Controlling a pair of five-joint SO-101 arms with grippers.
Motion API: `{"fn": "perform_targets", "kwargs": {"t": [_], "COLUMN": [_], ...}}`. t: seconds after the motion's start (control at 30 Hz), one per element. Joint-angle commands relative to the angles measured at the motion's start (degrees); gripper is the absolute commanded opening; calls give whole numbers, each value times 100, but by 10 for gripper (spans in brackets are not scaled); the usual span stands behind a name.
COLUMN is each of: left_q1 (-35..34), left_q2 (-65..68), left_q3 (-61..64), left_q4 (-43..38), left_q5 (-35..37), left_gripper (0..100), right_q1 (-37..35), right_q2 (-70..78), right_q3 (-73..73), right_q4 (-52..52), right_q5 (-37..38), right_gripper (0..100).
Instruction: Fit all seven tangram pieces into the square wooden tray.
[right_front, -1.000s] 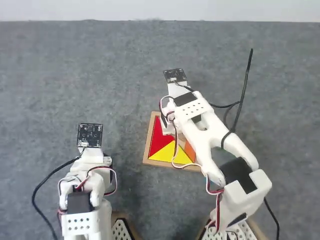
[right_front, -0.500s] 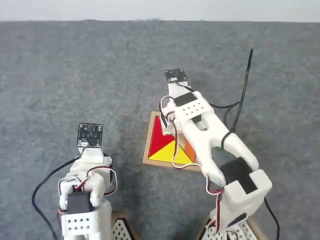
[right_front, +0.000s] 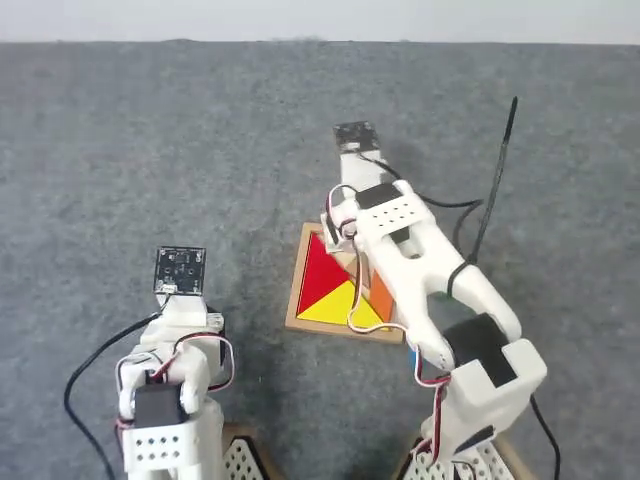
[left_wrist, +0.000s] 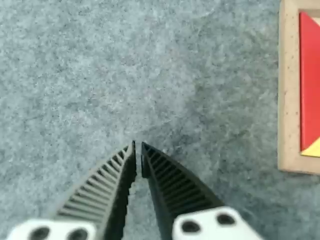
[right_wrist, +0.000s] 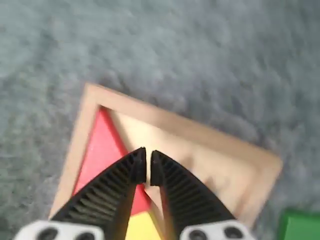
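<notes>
The square wooden tray (right_front: 294, 300) lies in the middle of the grey carpet. It holds a red triangle (right_front: 322, 275), a yellow triangle (right_front: 340, 308) and an orange piece (right_front: 380, 297). My right arm (right_front: 400, 235) stretches over the tray. In the right wrist view my right gripper (right_wrist: 146, 155) is shut and empty above the red triangle (right_wrist: 100, 152) and the tray's bare wooden floor (right_wrist: 205, 162). A green piece (right_wrist: 300, 225) lies on the carpet just outside the tray. My left gripper (left_wrist: 138, 146) is shut and empty over bare carpet, with the tray's rim (left_wrist: 287, 100) off to its side.
The left arm (right_front: 170, 380) sits at the near left, apart from the tray. A black cable (right_front: 490, 190) runs up beside the right arm. Open carpet spreads to the left of and beyond the tray.
The right arm's wrist has tilted and shifted slightly toward the far side of the tray. The left arm has not moved.
</notes>
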Motion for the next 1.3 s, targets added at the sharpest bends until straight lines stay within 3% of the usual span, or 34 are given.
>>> {"fn": "perform_targets", "kwargs": {"t": [0.0, 0.67, 0.93, 1.07, 1.13, 1.27], "left_q1": [-26, -26, -26, -26, -26, -26], "left_q2": [-105, -105, -105, -105, -105, -105], "left_q3": [-75, -75, -75, -75, -75, -75], "left_q4": [18, 18, 18, 18, 18, 18], "left_q5": [97, 97, 97, 97, 97, 97], "left_gripper": [18, 18, 18, 18, 18, 18], "right_q1": [-171, 171, 198, 532, 971, 1965], "right_q2": [-435, -576, -2475, -3266, -3424, -3002], "right_q3": [123, 1187, 1459, 1591, 1591, 1582], "right_q4": [-514, -101, -84, 470, 699, 743], "right_q5": [273, 536, 563, 1064, 1090, 1081], "right_gripper": [8, 7, 11, 84, 129, 128]}}
